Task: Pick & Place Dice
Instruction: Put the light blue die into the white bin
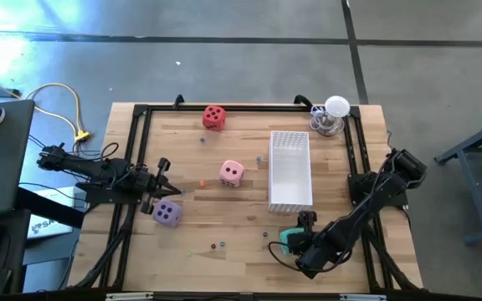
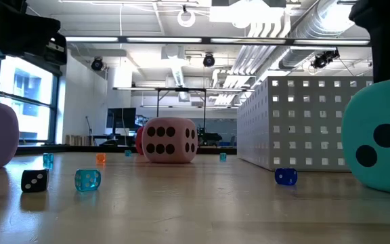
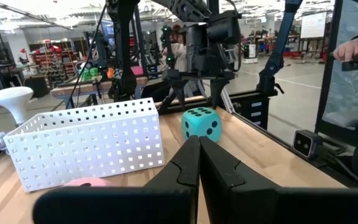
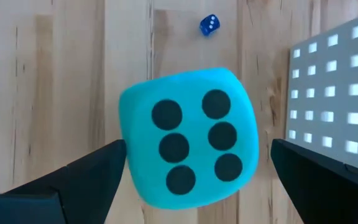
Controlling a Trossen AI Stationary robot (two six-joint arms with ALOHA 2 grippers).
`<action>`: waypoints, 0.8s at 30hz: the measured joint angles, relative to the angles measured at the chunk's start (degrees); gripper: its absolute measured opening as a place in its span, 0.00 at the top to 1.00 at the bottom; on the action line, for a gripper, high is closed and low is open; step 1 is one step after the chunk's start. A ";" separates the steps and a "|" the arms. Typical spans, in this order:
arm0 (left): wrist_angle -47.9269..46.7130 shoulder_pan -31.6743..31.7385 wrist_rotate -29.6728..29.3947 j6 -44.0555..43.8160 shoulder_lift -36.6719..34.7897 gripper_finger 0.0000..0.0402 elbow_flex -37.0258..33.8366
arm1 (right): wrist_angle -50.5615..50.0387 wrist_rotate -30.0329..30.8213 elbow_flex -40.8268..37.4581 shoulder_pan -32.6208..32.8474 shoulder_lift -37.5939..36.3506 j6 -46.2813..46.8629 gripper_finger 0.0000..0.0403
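Right gripper [image 1: 294,240], lower right of the high view, fingers spread wide either side of green die [image 4: 188,137], not gripping. Left gripper [image 3: 199,163] pinched closed, empty, mid-left.

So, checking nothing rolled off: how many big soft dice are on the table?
4. Red soft die at the far edge, pink mid-table, purple beside the left gripper, green between the right gripper's open fingers.

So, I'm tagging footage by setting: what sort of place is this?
Probably a robotics lab or workshop: exposed ceiling ducts, another robot arm rig on a bench behind, and a framed wooden table on a concrete floor.
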 joint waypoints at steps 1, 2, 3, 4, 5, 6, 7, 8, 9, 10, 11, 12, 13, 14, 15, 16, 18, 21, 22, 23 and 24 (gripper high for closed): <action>-0.02 0.01 0.00 -0.13 0.00 1.00 0.01 | 0.02 -0.02 -0.02 -0.29 0.00 -0.12 0.02; -0.01 0.00 0.00 -0.36 0.00 1.00 0.01 | 0.04 -0.07 -0.02 -0.50 0.00 -0.33 0.02; 0.01 0.00 0.00 -0.56 0.00 1.00 0.00 | 0.18 -0.27 -0.02 -0.77 0.00 -0.70 0.02; 0.00 0.00 0.01 -0.56 0.00 1.00 0.01 | 0.42 -0.93 -0.02 -1.03 0.00 -1.13 0.02; -0.02 0.00 0.00 -0.47 0.00 1.00 0.00 | 0.63 -1.72 -0.02 -1.25 0.00 -1.30 0.02; 0.01 0.00 0.00 -0.27 0.00 1.00 0.00 | 0.88 -2.66 -0.02 -1.48 0.00 -1.31 0.02; 0.01 0.00 0.00 -0.17 0.00 1.00 0.00 | 1.04 -3.36 -0.02 -1.71 0.00 -1.07 0.02; -0.01 0.00 0.00 -0.13 0.00 1.00 0.02 | 1.29 -3.85 -0.02 -1.90 0.00 -0.65 0.02; -0.02 0.00 0.01 -0.13 0.00 1.00 0.01 | 1.35 -4.10 -0.02 -2.15 0.00 -0.11 0.02; -0.02 0.00 0.00 -0.24 0.00 1.00 0.00 | 1.37 -4.17 -0.02 -2.24 0.00 0.12 0.02; -0.02 0.00 0.02 -0.28 0.00 1.00 0.00 | 1.38 -4.16 -0.02 -2.26 0.00 0.15 0.02; -0.02 0.00 0.02 -0.28 0.00 1.00 0.02 | 1.38 -4.12 -0.02 -2.27 0.00 0.15 0.02; -0.02 0.00 0.02 -0.29 0.00 1.00 0.01 | 1.39 -4.09 -0.02 -2.27 -0.01 0.17 0.02; -0.02 0.00 0.02 -0.30 0.00 1.00 0.00 | 1.38 -4.09 -0.02 -2.26 -0.01 0.24 0.02; -0.02 0.00 0.02 -0.30 0.00 1.00 0.02 | 1.42 -4.09 -0.02 -2.25 -0.02 0.26 0.02; -0.02 0.00 0.02 -0.32 0.00 1.00 0.00 | 1.44 -4.11 -0.02 -2.25 -0.02 0.27 0.02; -0.02 0.00 0.02 -0.32 0.00 1.00 0.01 | 1.43 -4.11 -0.02 -2.25 -0.02 0.38 0.02; -0.02 0.00 0.02 -0.28 0.00 1.00 0.00 | 1.44 -4.11 -0.02 -2.25 -0.02 0.50 0.02; -0.02 0.00 0.02 -0.09 0.00 1.00 0.01 | 1.44 -4.11 -0.02 -2.25 -0.02 0.50 0.02; -0.02 0.00 0.02 -0.02 0.00 1.00 0.02 | 1.46 -4.13 -0.02 -2.25 0.00 0.50 0.02; -0.02 0.00 0.02 -0.05 0.00 1.00 0.02 | 1.52 -4.17 -0.02 -2.29 0.30 0.50 0.02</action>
